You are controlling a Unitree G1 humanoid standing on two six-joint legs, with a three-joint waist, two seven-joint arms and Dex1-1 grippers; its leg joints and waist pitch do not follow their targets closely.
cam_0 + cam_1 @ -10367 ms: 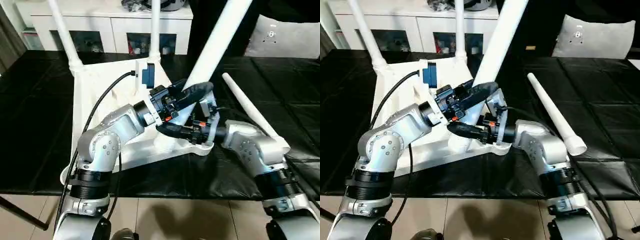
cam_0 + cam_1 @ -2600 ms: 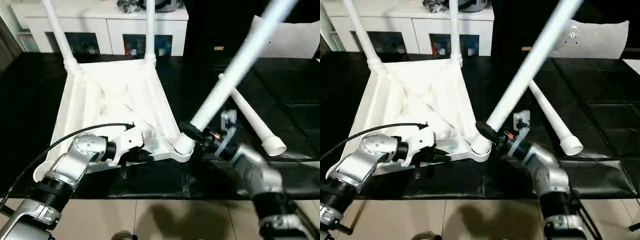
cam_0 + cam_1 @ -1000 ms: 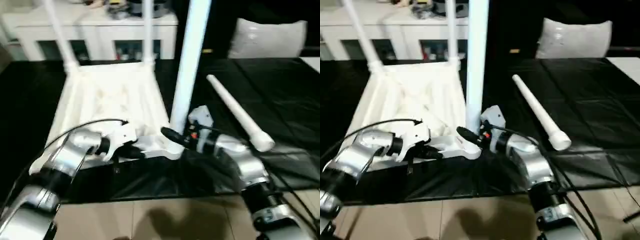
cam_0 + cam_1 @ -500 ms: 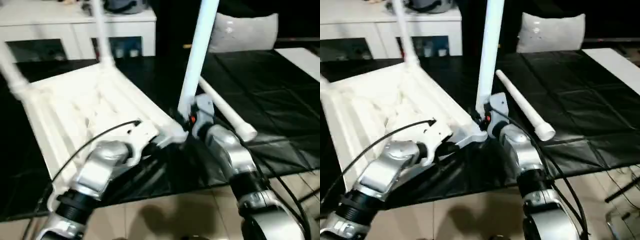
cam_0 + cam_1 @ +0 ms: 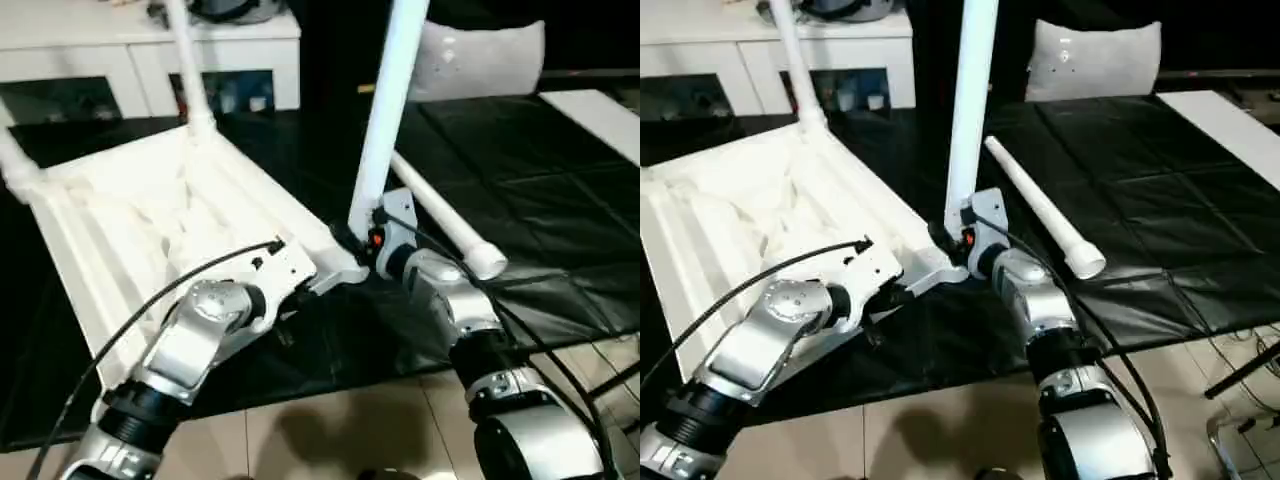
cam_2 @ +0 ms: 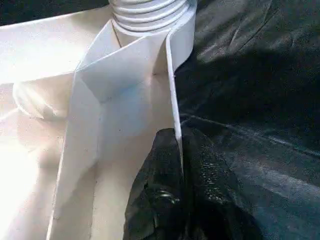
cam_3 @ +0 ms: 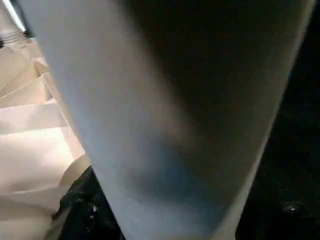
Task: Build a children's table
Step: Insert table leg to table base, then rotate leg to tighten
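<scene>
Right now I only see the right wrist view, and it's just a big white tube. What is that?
Observer: That's a table leg, standing up in the near corner of the upside-down table top, with your right hand at its base.
Operator: What's my other hand doing?
Observer: Your left hand pinches the table top's thin edge wall beside that corner.
Operator: Any legs left?
Observer: One loose leg lies on the black mat, to the right of the standing one.
</scene>
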